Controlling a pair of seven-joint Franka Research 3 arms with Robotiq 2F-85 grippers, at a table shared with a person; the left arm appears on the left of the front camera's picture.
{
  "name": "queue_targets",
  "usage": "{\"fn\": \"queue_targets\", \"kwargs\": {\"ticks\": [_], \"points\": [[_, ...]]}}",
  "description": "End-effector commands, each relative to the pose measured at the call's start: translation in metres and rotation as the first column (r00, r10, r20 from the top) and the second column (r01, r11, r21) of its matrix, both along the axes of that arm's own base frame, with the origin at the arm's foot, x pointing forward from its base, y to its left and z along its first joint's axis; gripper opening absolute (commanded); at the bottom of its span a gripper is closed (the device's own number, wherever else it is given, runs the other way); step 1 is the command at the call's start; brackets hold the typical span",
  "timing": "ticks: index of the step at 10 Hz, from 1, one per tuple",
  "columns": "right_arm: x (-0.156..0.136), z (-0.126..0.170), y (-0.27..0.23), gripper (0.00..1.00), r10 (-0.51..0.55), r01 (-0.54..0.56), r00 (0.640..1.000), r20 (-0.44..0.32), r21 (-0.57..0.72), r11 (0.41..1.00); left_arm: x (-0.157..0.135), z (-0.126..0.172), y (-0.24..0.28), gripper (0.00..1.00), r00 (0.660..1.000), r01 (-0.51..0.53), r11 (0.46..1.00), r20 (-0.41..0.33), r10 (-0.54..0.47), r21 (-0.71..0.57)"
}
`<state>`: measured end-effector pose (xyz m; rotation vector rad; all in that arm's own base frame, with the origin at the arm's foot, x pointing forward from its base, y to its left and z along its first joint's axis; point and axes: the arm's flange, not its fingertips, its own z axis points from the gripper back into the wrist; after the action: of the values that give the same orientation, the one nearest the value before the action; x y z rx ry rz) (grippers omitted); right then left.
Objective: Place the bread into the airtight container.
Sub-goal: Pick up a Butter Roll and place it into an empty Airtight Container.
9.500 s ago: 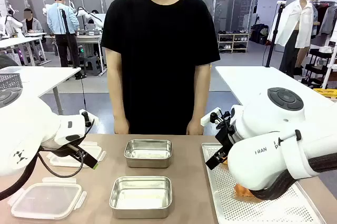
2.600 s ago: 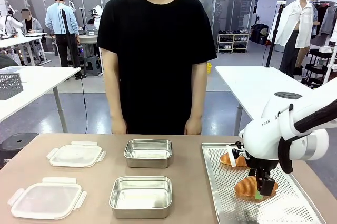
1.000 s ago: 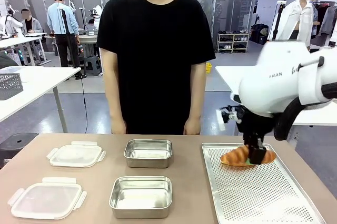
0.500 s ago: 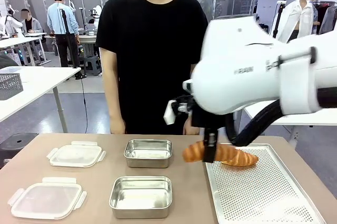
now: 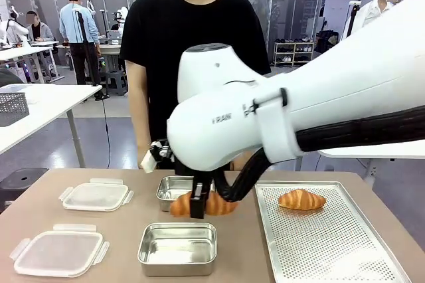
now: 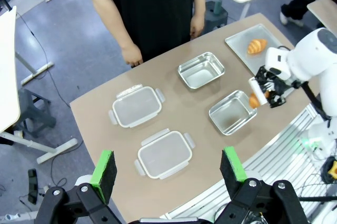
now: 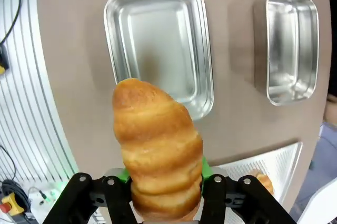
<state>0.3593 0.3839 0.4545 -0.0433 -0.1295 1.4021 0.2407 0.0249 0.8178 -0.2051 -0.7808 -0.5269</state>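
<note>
My right gripper (image 5: pixel 197 204) is shut on a golden croissant, the bread (image 5: pixel 202 204), and holds it in the air between the far steel container (image 5: pixel 174 191) and the near steel container (image 5: pixel 177 248), just above the near one's far rim. In the right wrist view the bread (image 7: pixel 158 140) sits between the green pads, over the edge of the near container (image 7: pixel 152 40). My left gripper (image 6: pixel 167 167) hangs open high above the table with nothing between its fingers. From there the held bread (image 6: pixel 254 99) shows beside the near container (image 6: pixel 232 112).
A perforated tray (image 5: pixel 332 243) on the right carries another croissant (image 5: pixel 301 198). Two clear plastic lids (image 5: pixel 96 195) (image 5: pixel 58 253) lie at the left. A person in a black shirt (image 5: pixel 199 50) stands at the far edge, hands down.
My right arm has swung left from the tray across the middle, carrying the bread to above the two steel containers. One croissant has stayed on the tray.
</note>
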Motion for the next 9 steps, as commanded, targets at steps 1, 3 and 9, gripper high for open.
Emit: {"fn": "queue_targets", "kwargs": {"ticks": [1,3,9], "points": [[0.009,-0.017,0.025,0.41,-0.015,0.016,1.000,0.027,-0.007,1.000,0.000,0.001,0.000,1.00,1.000,0.004,1.000,0.002,-0.004,-0.001],[0.017,-0.035,0.043,0.41,-0.009,0.009,1.000,-0.005,-0.022,1.000,0.000,0.001,0.000,1.00,1.000,0.004,1.000,0.002,-0.004,-0.001],[0.026,-0.085,0.067,0.41,-0.020,0.019,1.000,-0.003,-0.067,0.998,0.000,0.001,0.000,1.00,1.000,0.004,1.000,0.002,-0.004,-0.001]]}}
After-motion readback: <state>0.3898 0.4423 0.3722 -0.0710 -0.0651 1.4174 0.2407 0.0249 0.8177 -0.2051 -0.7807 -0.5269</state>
